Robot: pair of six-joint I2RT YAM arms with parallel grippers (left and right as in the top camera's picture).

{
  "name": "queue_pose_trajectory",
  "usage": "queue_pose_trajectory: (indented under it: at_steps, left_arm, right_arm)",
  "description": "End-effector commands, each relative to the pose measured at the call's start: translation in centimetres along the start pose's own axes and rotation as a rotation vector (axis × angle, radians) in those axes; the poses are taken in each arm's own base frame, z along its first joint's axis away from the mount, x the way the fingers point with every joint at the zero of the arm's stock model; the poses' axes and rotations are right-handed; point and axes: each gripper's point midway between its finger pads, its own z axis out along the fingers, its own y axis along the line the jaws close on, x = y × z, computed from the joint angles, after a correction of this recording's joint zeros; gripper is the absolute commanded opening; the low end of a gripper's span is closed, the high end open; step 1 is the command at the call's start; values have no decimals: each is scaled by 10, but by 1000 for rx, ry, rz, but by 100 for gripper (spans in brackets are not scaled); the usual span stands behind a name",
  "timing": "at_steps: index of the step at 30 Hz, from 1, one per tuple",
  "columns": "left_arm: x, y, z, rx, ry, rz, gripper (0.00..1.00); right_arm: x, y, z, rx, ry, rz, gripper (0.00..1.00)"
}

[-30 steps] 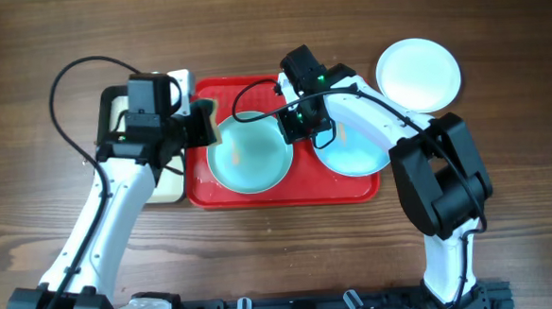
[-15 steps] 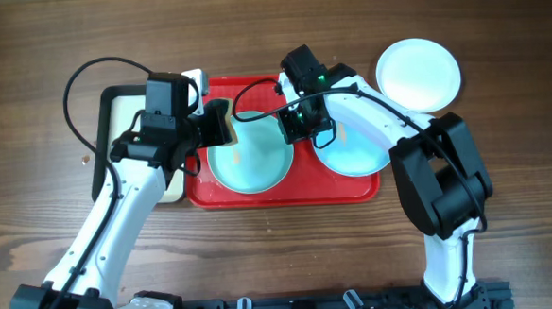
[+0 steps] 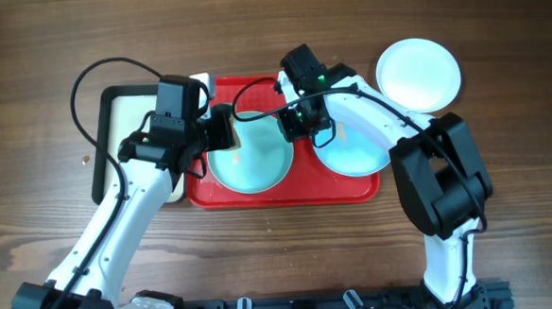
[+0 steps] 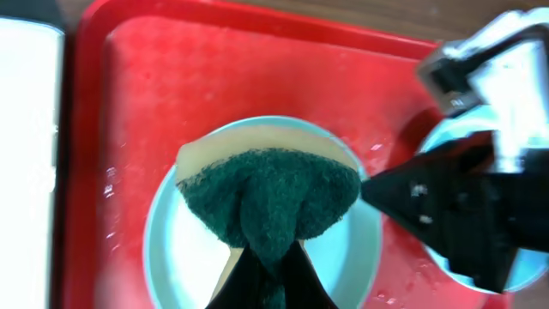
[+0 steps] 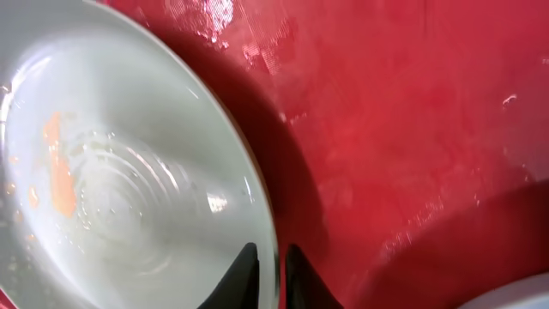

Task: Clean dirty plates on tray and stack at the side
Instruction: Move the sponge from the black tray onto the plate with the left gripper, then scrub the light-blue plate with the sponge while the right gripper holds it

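A pale blue plate (image 3: 251, 161) with an orange smear lies on the left of the red tray (image 3: 288, 194); it also shows in the left wrist view (image 4: 197, 249) and the right wrist view (image 5: 111, 172). A second pale blue plate (image 3: 356, 150) lies on the tray's right. A white plate (image 3: 418, 73) sits on the table, off the tray at the back right. My left gripper (image 3: 225, 127) is shut on a green and cream sponge (image 4: 270, 193), held over the left plate. My right gripper (image 3: 293, 127) is slightly open around that plate's right rim (image 5: 270, 257).
A black-rimmed cream tray (image 3: 122, 110) lies left of the red tray, partly under my left arm. Water drops lie on the red tray floor (image 5: 412, 129). The wooden table (image 3: 504, 161) surrounds both trays.
My left gripper has moved right with the sponge, from the cream tray's edge to over the left plate. The right arm has not moved.
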Motion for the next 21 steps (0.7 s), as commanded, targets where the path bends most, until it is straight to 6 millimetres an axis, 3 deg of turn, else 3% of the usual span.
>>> queue_pose_trajectory:
  at_steps: [1,10,13,14,21]
  left_arm:
    - [9,17,13,-89,31,-52,4]
    - [36,27,53,-136,155,-80,4]
    - [40,30,57,-143,171,-82,4]
    - [41,30,57,-144,173,-82,4]
    - [47,31,64,-153,198,-79,4]
  right_arm:
    - [1,3,-1,-10,-3,-3,13]
    - [4,2,0,-8,5,-1,14]
    - [4,2,0,-8,7,0,11]
    - [4,2,0,-8,7,0,5]
    - [4,2,0,-9,6,0,4]
